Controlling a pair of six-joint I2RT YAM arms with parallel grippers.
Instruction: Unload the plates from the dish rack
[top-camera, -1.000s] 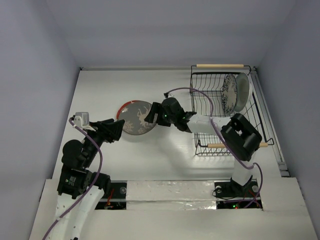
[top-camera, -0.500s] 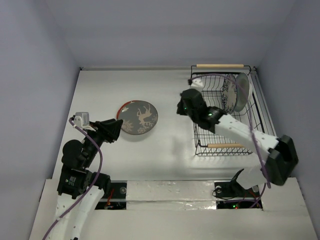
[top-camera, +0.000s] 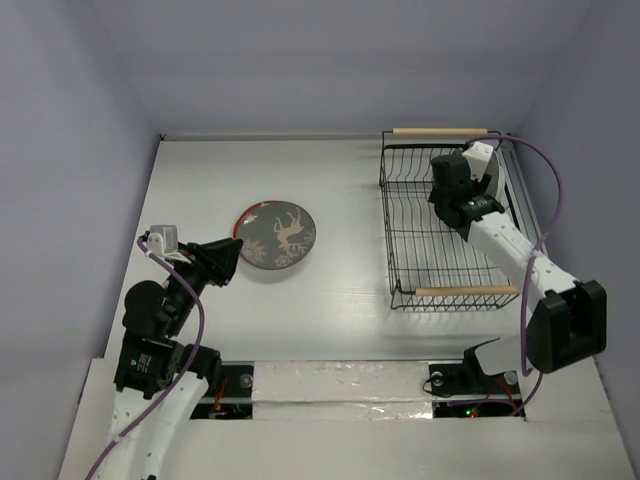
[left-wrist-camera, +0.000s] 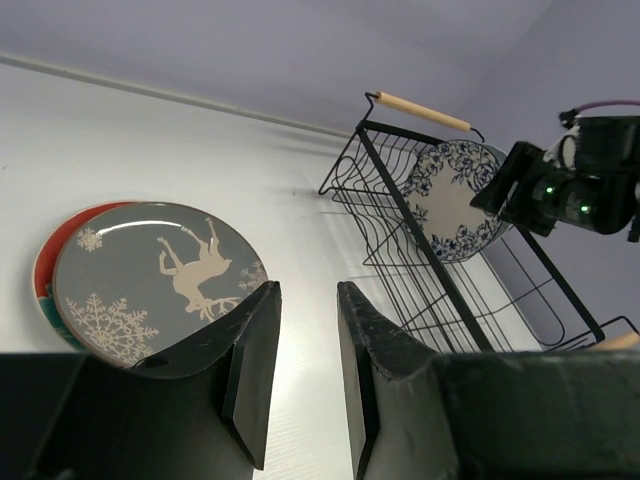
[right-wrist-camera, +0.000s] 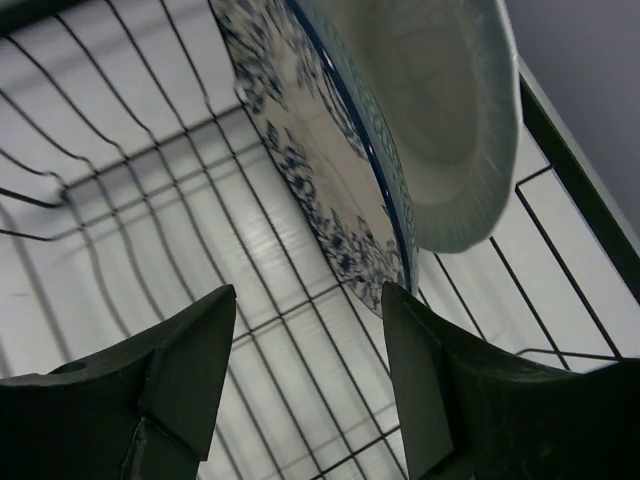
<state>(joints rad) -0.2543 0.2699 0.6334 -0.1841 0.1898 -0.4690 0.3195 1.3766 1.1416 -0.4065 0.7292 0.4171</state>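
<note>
The black wire dish rack (top-camera: 420, 250) stands at the right, with wooden handles at the back (top-camera: 440, 131) and front (top-camera: 467, 291). The white plate with blue pattern (right-wrist-camera: 300, 150) and the pale green plate (right-wrist-camera: 420, 110) stand upright at its far right. My right gripper (top-camera: 450, 190) is open and empty over the rack, its jaws (right-wrist-camera: 308, 292) just below the blue-patterned plate's rim. The grey-brown deer plate (top-camera: 278, 235) lies on the table on top of the red-and-blue plate (top-camera: 243, 215). My left gripper (top-camera: 235, 252) is open and empty beside that stack.
The rack's left slots (top-camera: 410, 190) hold nothing. A raised white ledge (top-camera: 330, 385) runs along the near edge by the arm bases. Walls close the table at the back and both sides. The left wrist view shows the rack (left-wrist-camera: 400, 240) and the stack (left-wrist-camera: 150, 285).
My right gripper let go of the grey-brown plate on the red-and-blue one and swung right and back, over the rack to the standing plates. The left arm has not moved.
</note>
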